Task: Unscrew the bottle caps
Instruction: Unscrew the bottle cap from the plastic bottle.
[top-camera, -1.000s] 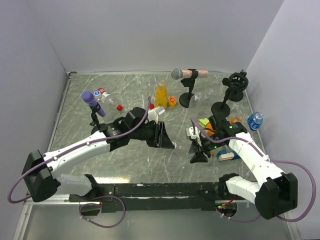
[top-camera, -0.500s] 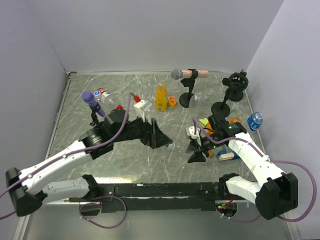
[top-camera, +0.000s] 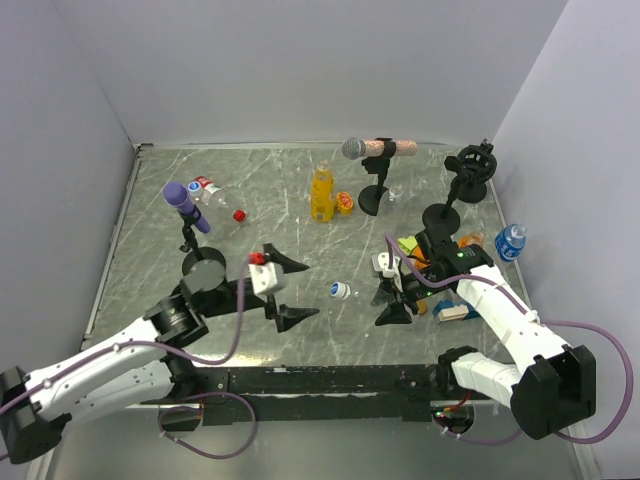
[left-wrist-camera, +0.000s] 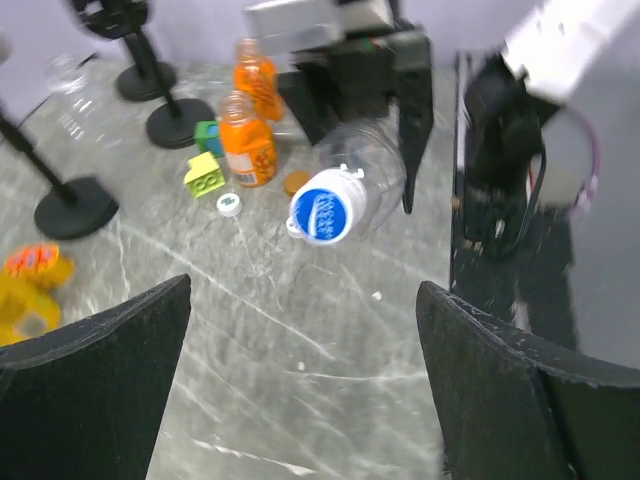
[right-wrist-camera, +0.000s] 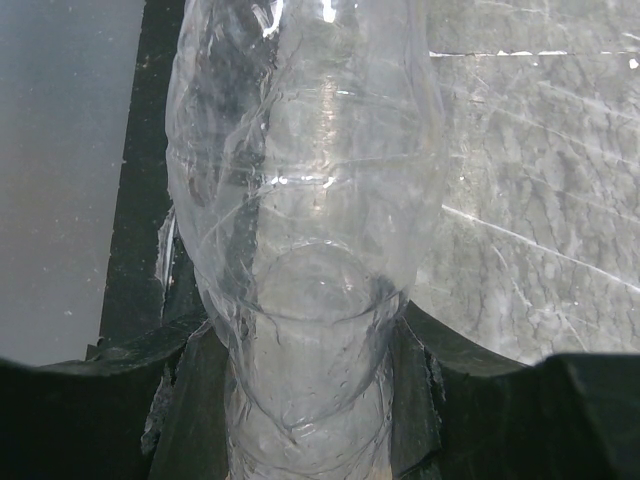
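**Left tool spread wide, right tool clamped on a clear bottle**

Centre right of the top view, the right tool grips the clear bottle, held level above the grey bench. Its blue-white cap is on and points at the left tool, whose fingers stand apart and empty, just left of it.

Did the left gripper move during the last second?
Yes. The left gripper drew back, leftward and nearer in the top view, away from the standing orange juice bottle.
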